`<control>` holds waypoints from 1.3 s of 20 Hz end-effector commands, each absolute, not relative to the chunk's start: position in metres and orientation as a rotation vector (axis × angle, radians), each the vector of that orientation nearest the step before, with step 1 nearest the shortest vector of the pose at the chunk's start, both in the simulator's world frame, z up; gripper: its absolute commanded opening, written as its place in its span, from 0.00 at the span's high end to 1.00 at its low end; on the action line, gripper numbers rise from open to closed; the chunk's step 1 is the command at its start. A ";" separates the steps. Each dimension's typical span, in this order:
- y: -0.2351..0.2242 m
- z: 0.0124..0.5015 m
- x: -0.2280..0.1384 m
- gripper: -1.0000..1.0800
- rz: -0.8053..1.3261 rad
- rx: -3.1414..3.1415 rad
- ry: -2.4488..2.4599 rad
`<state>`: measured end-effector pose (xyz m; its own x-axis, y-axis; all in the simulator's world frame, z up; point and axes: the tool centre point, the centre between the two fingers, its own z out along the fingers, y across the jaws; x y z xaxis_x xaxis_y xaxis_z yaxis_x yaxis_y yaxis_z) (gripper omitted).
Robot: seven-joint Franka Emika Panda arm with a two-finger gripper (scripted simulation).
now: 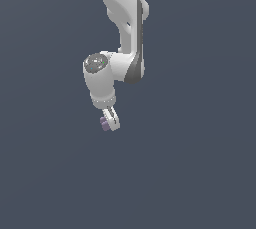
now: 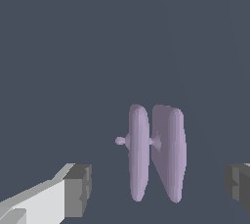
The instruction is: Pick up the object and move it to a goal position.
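Note:
The object (image 2: 168, 152) is a tiny pale purple piece made of two flat lobes with a groove between them and a small peg on one side. In the wrist view it stands on edge between my two fingertips, with a gap on each side. My gripper (image 2: 157, 186) is open around it, with one grey pad (image 2: 78, 189) on one side and the other pad (image 2: 238, 184) at the frame's edge. In the exterior view the object (image 1: 104, 123) shows at the tip of my white gripper (image 1: 110, 122), on the exterior view's left of the finger.
The white arm (image 1: 125, 28) comes down from the top of the exterior view. All around is a plain dark grey-blue ground with no other objects or edges in view.

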<state>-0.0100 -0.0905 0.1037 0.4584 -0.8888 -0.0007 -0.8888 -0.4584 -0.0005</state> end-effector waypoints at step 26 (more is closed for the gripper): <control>-0.093 0.052 -0.011 1.00 0.000 -2.665 1.664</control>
